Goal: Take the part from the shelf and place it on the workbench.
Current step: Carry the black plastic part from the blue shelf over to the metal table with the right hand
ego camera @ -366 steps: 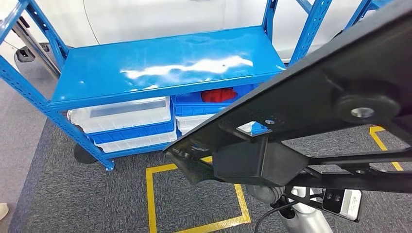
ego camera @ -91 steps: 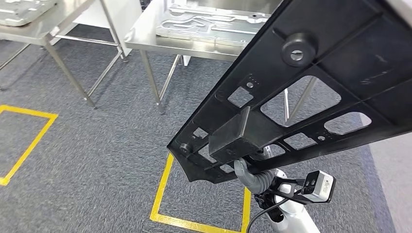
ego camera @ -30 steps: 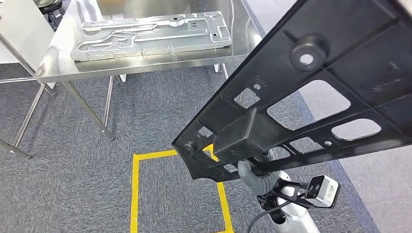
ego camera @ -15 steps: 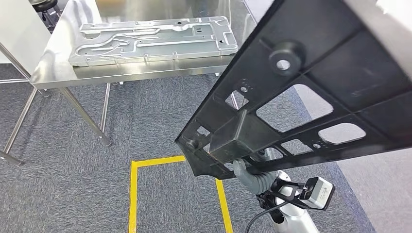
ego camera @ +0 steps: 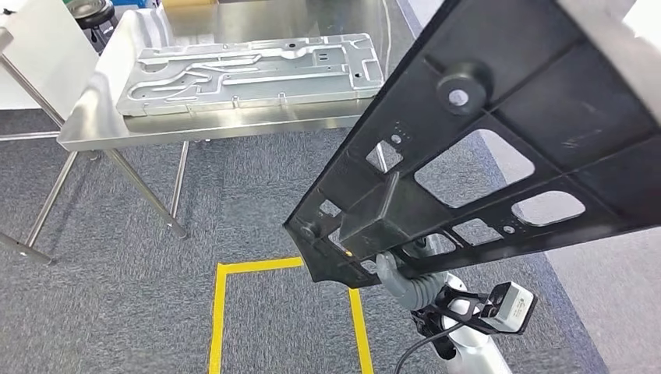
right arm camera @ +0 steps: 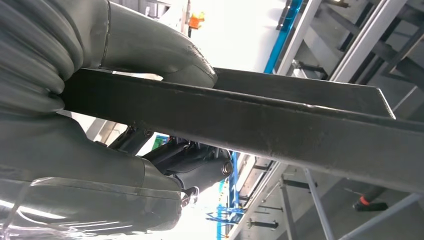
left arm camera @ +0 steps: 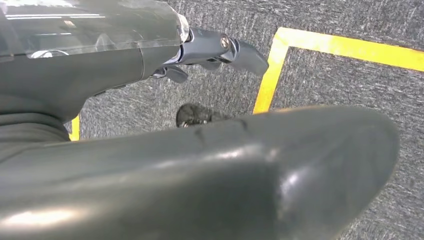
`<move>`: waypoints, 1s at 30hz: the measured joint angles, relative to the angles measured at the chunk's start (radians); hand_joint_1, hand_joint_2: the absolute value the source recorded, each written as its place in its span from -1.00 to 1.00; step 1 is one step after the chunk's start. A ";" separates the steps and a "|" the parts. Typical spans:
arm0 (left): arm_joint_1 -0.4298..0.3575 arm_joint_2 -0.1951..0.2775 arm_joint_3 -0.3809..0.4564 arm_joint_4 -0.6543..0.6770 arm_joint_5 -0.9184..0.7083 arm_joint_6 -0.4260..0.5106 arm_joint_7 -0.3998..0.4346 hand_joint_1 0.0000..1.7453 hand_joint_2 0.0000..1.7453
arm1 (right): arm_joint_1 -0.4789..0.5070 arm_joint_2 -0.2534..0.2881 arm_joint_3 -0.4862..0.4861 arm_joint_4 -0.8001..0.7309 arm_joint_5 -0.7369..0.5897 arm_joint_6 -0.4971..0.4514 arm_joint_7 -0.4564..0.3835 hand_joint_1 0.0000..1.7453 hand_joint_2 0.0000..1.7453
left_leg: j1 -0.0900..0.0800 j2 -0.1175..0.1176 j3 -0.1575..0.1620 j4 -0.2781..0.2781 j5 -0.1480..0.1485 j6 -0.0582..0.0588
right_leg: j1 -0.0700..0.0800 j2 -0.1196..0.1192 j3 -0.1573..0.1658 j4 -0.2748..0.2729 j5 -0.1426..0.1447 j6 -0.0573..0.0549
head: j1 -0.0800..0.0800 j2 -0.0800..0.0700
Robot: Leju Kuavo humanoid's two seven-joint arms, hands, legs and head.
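A large black plastic part (ego camera: 483,148) with cut-out windows and a round boss slants across the right of the head view. My right hand (ego camera: 399,282) grips it from below near its lower end. In the right wrist view the part's dark edge (right arm camera: 280,125) runs between the thumb and fingers of my right hand (right arm camera: 100,75). The steel workbench (ego camera: 101,136) stands ahead at the upper left, apart from the part. My left hand (left arm camera: 150,150) hangs above the carpet holding nothing, its dark fingers (left arm camera: 220,47) extended.
A flat machined aluminium plate (ego camera: 249,70) lies on the workbench. The bench's thin legs (ego camera: 148,191) slant down to the grey carpet. A yellow floor square (ego camera: 218,312) lies below the part. A second table edge (ego camera: 23,31) shows at the far left.
The whole picture shifted as I turned from the blue shelf toward the workbench. Over the last second the bench drifted slightly right and down. My right hand kept its hold on the part.
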 joint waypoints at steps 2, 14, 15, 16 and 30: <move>0.003 0.000 0.000 0.000 0.000 0.000 0.000 -1.00 -1.00 | 0.002 0.000 0.000 0.003 0.000 0.000 0.000 1.00 1.00 | -0.001 0.001 -0.007 -0.022 0.049 0.005 | 0.004 0.000 0.018 0.000 -0.013 -0.001 | 0.000 0.000; 0.003 0.000 0.000 0.000 -0.006 -0.001 -0.004 -1.00 -1.00 | 0.004 0.000 -0.002 0.000 -0.001 0.003 0.000 1.00 1.00 | -0.004 0.003 0.167 -0.301 0.106 0.064 | 0.001 -0.003 -0.080 0.237 -0.105 0.048 | 0.000 0.000; 0.004 0.000 0.000 0.000 -0.006 -0.001 -0.004 -1.00 -1.00 | 0.006 0.000 -0.002 0.000 -0.001 0.004 0.000 1.00 1.00 | -0.004 0.002 0.178 -0.301 0.097 0.063 | -0.003 -0.003 -0.120 0.277 -0.123 0.052 | 0.000 0.000; 0.005 0.000 0.000 0.000 -0.006 -0.001 -0.004 -1.00 -1.00 | 0.008 0.000 -0.002 0.000 -0.001 0.005 0.000 1.00 1.00 | -0.003 0.002 0.191 -0.301 0.086 0.062 | -0.005 -0.004 -0.146 0.286 -0.127 0.055 | 0.000 0.000; 0.000 -0.001 0.000 0.000 -0.007 0.002 -0.003 -1.00 -1.00 | 0.017 0.000 -0.005 -0.007 -0.012 0.018 0.000 1.00 1.00 | 0.002 0.006 0.103 -0.036 -0.047 0.005 | 0.004 -0.001 -0.019 -0.003 0.024 -0.007 | 0.000 0.000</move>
